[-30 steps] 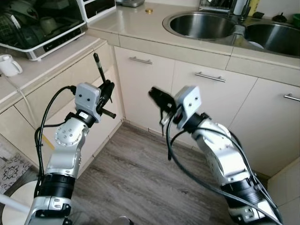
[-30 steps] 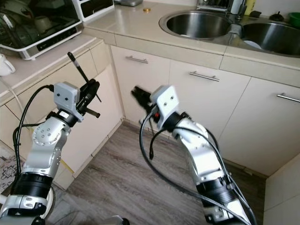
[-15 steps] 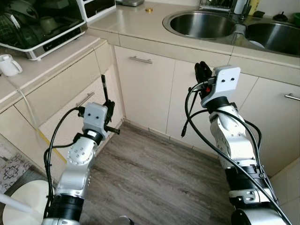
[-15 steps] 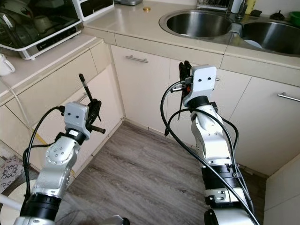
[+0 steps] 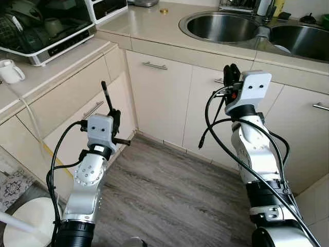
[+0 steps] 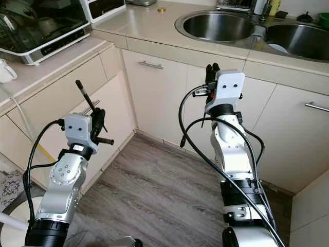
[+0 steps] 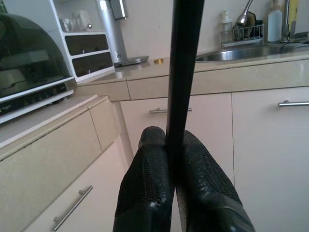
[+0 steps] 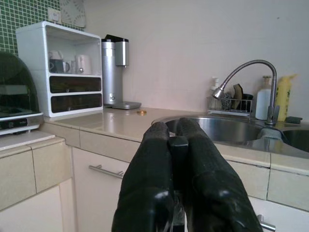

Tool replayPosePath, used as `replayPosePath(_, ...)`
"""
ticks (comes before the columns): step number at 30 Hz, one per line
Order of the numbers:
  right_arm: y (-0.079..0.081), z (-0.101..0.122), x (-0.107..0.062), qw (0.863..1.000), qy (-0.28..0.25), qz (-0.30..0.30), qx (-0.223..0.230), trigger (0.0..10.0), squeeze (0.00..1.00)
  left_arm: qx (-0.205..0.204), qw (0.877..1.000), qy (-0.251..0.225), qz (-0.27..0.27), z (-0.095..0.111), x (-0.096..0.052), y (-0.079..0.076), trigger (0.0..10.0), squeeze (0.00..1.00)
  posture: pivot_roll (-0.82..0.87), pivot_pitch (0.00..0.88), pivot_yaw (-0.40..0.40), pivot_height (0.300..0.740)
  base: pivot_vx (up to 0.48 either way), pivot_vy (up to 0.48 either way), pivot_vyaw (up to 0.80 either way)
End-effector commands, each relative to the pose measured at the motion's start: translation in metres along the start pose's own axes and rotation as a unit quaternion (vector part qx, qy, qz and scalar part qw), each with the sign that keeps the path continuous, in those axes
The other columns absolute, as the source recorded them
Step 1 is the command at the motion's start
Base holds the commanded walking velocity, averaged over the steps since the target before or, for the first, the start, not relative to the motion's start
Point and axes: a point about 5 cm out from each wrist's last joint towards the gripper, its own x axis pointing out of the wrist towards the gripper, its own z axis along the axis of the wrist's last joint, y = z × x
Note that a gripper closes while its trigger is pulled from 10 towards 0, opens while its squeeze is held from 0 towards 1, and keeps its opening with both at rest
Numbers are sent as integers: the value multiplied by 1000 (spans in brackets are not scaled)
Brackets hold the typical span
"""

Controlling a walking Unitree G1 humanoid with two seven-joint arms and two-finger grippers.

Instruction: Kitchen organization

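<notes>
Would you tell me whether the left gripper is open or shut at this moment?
Shut: the left gripper has both fingers pressed against a thin black rod.

Home kitchen, double sink point(image 5: 257, 28), cream cabinets point(image 5: 159, 98)

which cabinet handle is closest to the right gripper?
The middle door handle under the sink: the right gripper is raised right at it. The other bar handles sit well off to either side.
</notes>
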Motion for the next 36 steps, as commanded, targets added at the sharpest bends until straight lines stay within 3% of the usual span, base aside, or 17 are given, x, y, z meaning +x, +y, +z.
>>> replayPosePath(1, 1, 4, 2, 1000, -12, -3, 3, 10000, 0, -2, 1000, -12, 3, 7, 1, 2, 10000, 0, 22, 19, 25, 740, 0, 0, 0)
replayPosePath(7, 1, 4, 2, 1000, -13, -5, 5, 10000, 0, -15, 999, -31, 4, 13, 3, 2, 10000, 0, 23, 20, 25, 740, 0, 0, 0)
replayPosePath(36, 7, 3, 2, 999, -12, 6, 31, 10000, 0, -12, 1000, -14, -7, 6, 4, -3, 10000, 0, 18, 7, 26, 740, 0, 0, 0)
